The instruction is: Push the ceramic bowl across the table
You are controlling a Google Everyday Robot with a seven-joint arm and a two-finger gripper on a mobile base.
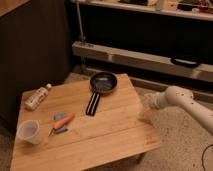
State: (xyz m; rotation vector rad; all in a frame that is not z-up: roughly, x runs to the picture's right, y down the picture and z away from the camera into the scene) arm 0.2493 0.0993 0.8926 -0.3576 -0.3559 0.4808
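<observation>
The ceramic bowl is round, dark and glossy with a greyish inside. It sits near the far edge of the light plank table, right of its middle. My white arm reaches in from the right. Its gripper hangs just off the table's right edge, right of the bowl and nearer to the camera, apart from it.
A long black bar with a pale stripe lies just in front of the bowl. A translucent cup stands front left, a bottle lies far left, and an orange tool rests on small blue-grey pads. A metal rail runs behind the table.
</observation>
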